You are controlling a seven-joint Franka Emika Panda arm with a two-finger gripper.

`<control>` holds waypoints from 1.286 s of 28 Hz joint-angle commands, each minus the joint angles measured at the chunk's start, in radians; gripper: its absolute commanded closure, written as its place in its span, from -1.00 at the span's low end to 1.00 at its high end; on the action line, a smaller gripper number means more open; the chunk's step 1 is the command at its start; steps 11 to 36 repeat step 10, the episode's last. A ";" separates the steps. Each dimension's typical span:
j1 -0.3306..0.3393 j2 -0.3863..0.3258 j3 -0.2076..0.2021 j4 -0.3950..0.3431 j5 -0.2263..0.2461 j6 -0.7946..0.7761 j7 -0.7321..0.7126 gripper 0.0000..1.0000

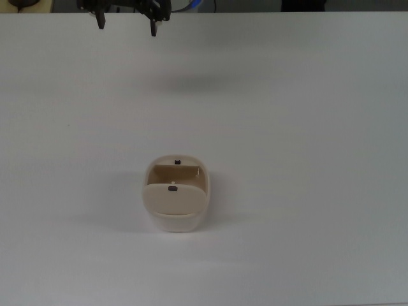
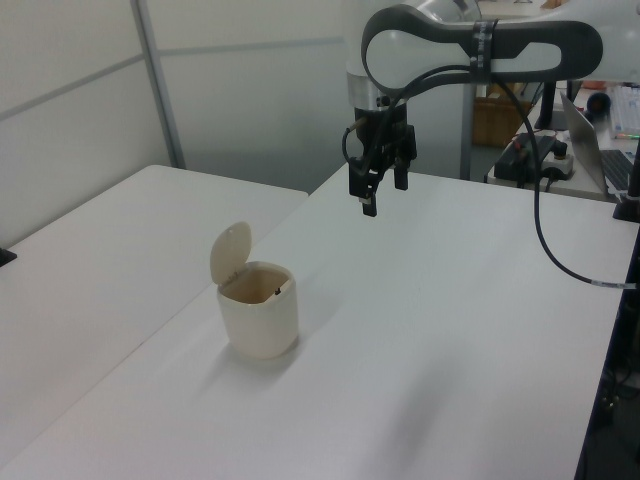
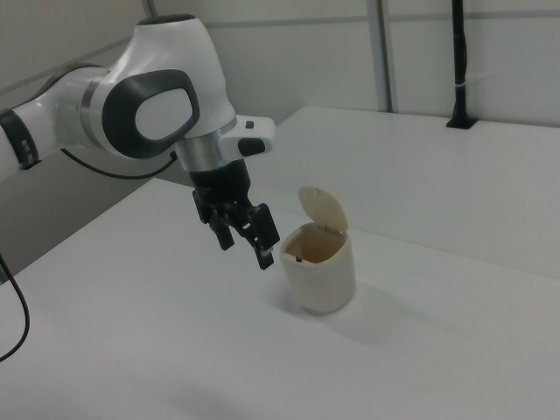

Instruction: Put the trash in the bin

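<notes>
The beige bin [image 1: 176, 203] stands upright on the white table [image 1: 306, 127] with its flap lid tipped up and its mouth uncovered; it also shows in the left view [image 2: 259, 322] and the right view [image 3: 320, 273]. My gripper [image 1: 127, 25] hangs open in the air well beyond the bin, near the top view's upper edge, with nothing between its fingers. In the left view the gripper [image 2: 367, 197] is above and to the right of the bin. In the right view the gripper [image 3: 245, 249] appears just left of the bin. No paper wad shows in any view.
A second white table [image 2: 90, 250] adjoins at the left view's left. Past the table's far end sit a laptop [image 2: 590, 130], cables and boxes. A black pole [image 3: 458, 61] stands on the far table in the right view.
</notes>
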 commanded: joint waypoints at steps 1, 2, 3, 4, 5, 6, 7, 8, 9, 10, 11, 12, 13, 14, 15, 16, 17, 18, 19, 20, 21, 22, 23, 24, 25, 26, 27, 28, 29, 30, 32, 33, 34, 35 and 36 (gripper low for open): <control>-0.001 -0.004 -0.004 -0.010 0.021 0.017 -0.020 -1.00; -0.001 -0.004 -0.004 -0.010 0.021 0.017 -0.020 -1.00; -0.001 -0.004 -0.004 -0.010 0.021 0.017 -0.020 -1.00; -0.001 -0.004 -0.004 -0.010 0.021 0.019 -0.020 -1.00; -0.001 -0.004 -0.004 -0.010 0.021 0.019 -0.020 -1.00; -0.001 -0.002 -0.004 -0.010 0.021 0.019 -0.020 -1.00; -0.001 -0.002 -0.004 -0.010 0.021 0.019 -0.020 -1.00; -0.001 -0.002 -0.004 -0.010 0.021 0.019 -0.020 -1.00; -0.001 0.001 -0.004 -0.010 0.021 0.019 -0.020 -1.00; -0.001 0.001 -0.004 -0.010 0.021 0.019 -0.020 -1.00; -0.001 0.001 -0.004 -0.010 0.021 0.019 -0.020 -1.00; -0.001 0.001 -0.004 -0.010 0.021 0.019 -0.020 -1.00; -0.001 0.001 -0.004 -0.010 0.021 0.019 -0.020 -1.00; -0.001 0.001 -0.004 -0.010 0.021 0.019 -0.020 -1.00; -0.001 0.001 -0.004 -0.010 0.021 0.019 -0.020 -1.00; -0.001 0.001 -0.004 -0.010 0.021 0.019 -0.020 -1.00; -0.001 0.001 -0.004 -0.010 0.021 0.019 -0.020 -1.00; -0.001 0.001 -0.004 -0.010 0.021 0.019 -0.020 -1.00; -0.001 0.001 -0.004 -0.010 0.021 0.019 -0.020 -1.00; -0.001 0.001 -0.004 -0.010 0.021 0.019 -0.020 -1.00; -0.001 0.001 -0.004 -0.010 0.021 0.019 -0.020 -1.00; -0.001 0.001 -0.004 -0.010 0.021 0.019 -0.020 -1.00; -0.001 0.001 -0.004 -0.010 0.021 0.019 -0.020 -1.00; -0.001 0.001 -0.004 -0.010 0.021 0.019 -0.020 -1.00; -0.001 0.001 -0.004 -0.010 0.021 0.019 -0.020 -1.00; -0.001 0.001 -0.004 -0.010 0.021 0.019 -0.020 -1.00; -0.001 0.001 -0.004 -0.010 0.021 0.019 -0.020 -1.00; -0.001 0.001 -0.004 -0.010 0.021 0.019 -0.020 -1.00; -0.001 0.001 -0.004 -0.010 0.021 0.019 -0.020 -1.00; -0.001 0.001 -0.004 -0.010 0.021 0.019 -0.020 -1.00; -0.001 0.001 -0.004 -0.010 0.021 0.019 -0.020 -1.00; -0.001 0.001 -0.004 -0.010 0.021 0.019 -0.020 -1.00; -0.001 0.001 -0.004 -0.010 0.021 0.019 -0.020 -1.00; -0.001 0.001 -0.004 -0.010 0.021 0.019 -0.020 -1.00; -0.001 0.001 -0.004 -0.010 0.021 0.019 -0.020 -1.00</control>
